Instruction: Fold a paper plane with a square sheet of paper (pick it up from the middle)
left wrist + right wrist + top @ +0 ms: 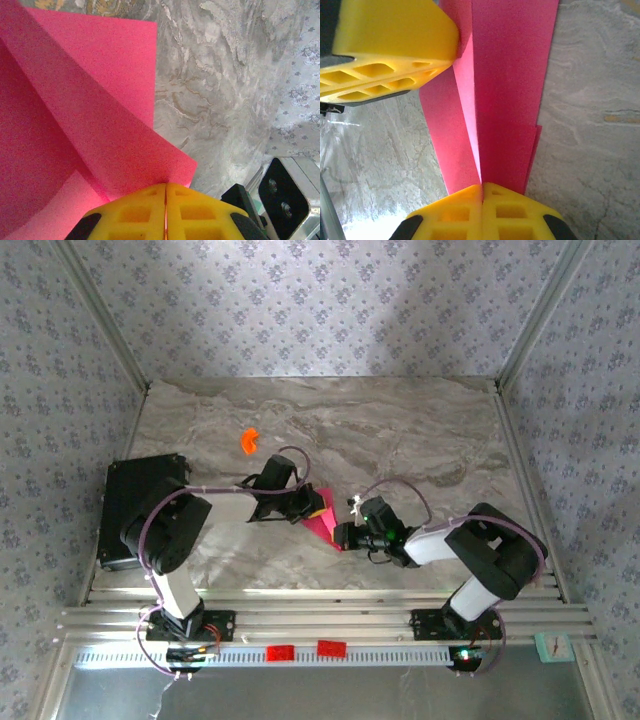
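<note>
The magenta-pink sheet of paper [322, 523] is folded into a slim layered shape with a centre crease and is held just above the marble table, between the two arms. My left gripper [314, 508] is shut on its upper end; in the left wrist view the yellow fingertips [165, 186] pinch a corner of the paper [90, 100]. My right gripper [346, 536] is shut on the lower end. In the right wrist view its jaws [482, 187] clamp the crease of the paper [507, 90], and the left gripper's yellow fingers [390, 45] grip the far end.
A small orange plastic piece [249, 441] lies on the marble table [420, 440] behind the left arm. A black box [135, 505] sits at the left edge. Aluminium rails [320, 620] run along the near edge, and patterned walls enclose the other sides.
</note>
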